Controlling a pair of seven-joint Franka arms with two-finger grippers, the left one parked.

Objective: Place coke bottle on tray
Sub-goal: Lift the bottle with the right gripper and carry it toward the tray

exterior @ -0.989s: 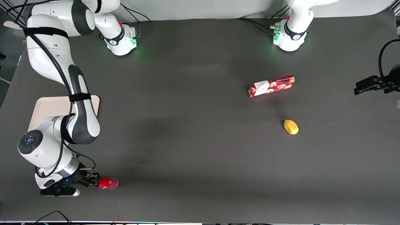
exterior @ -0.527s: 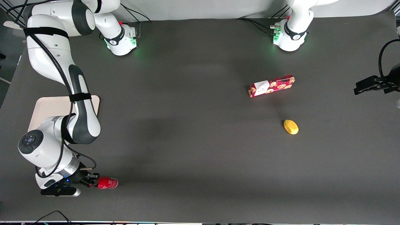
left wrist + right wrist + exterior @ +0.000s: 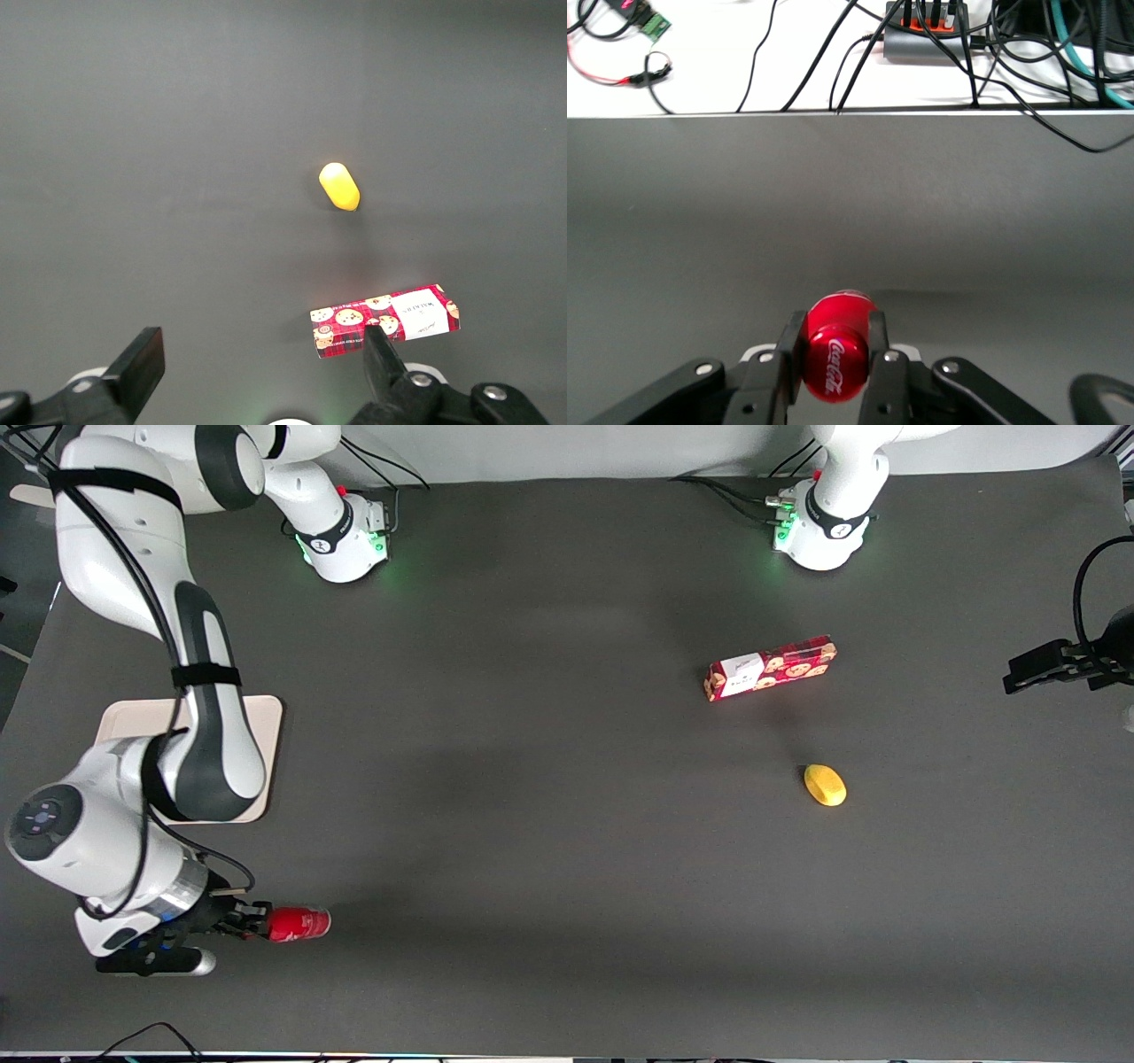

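Item 1, coke bottle [image 3: 299, 923]: you have it lying sideways in the gripper [image 3: 252, 928], near the front camera at the working arm's end of the surface [image 3: 549, 824]. The wrist view shows the 2 fingers [image 3: 877, 347] pressed against either side of the red body, script lettering facing the camera. Whether it rests on the surface or hangs just above it, you cannot tell from here.

Item 2, tray [image 3: 264, 717]: cream-beige, farther from the front camera than the bottle, partly covered by the arm. It holds nothing visible; the placing step is not yet done.

Item 3, cookie box [image 3: 769, 668] and item 4, yellow fruit [image 3: 825, 785]: both toward the parked arm's end, well apart from your path.

Judgement: the side grip suits carrying the bottle level to the tray.
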